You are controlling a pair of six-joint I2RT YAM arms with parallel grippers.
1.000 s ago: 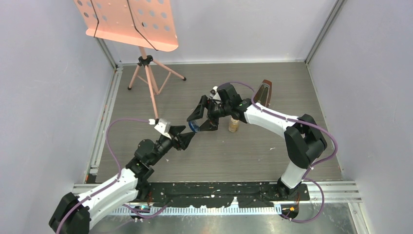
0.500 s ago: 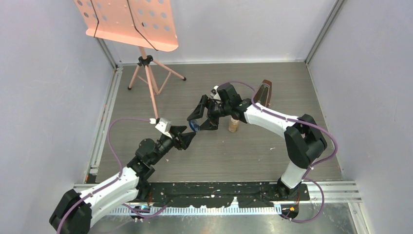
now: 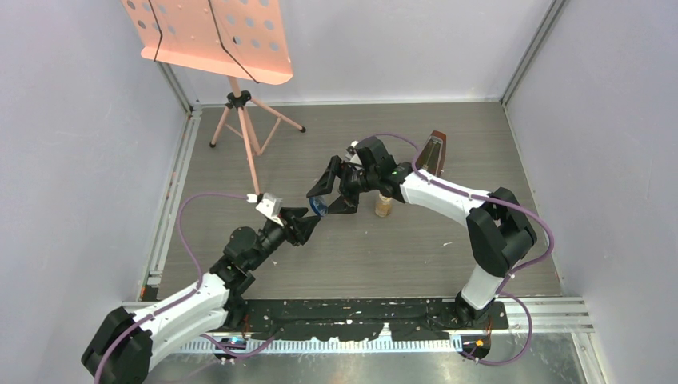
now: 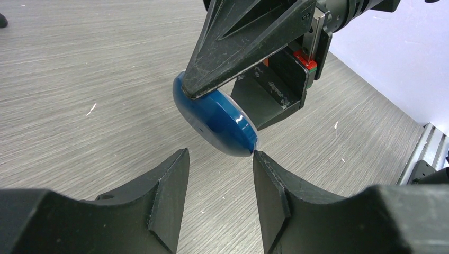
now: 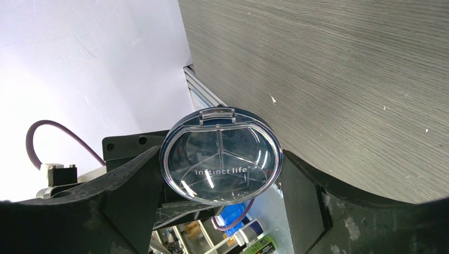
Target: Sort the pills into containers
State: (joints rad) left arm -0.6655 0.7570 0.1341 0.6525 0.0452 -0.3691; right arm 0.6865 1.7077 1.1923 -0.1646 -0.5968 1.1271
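The right gripper (image 5: 221, 156) is clenched on the rim of the blue dish (image 4: 214, 119), holding it tipped on edge in the air above the middle of the worktop (image 3: 360, 256); its clear lid (image 5: 212, 182) looks shut, and no pills can be made out. The left gripper (image 4: 219, 154) hovers just beside the dish with its jaws part open at the dish's rim. The amber bottle (image 3: 384, 206) stands upright just beside the right arm, right of the dish. The likely risks: the left jaws pressing on the rim could twist the dish out of its narrow hold and drop it; prying the lid while tilted could spill anything inside; the right arm could knock over the bottle.
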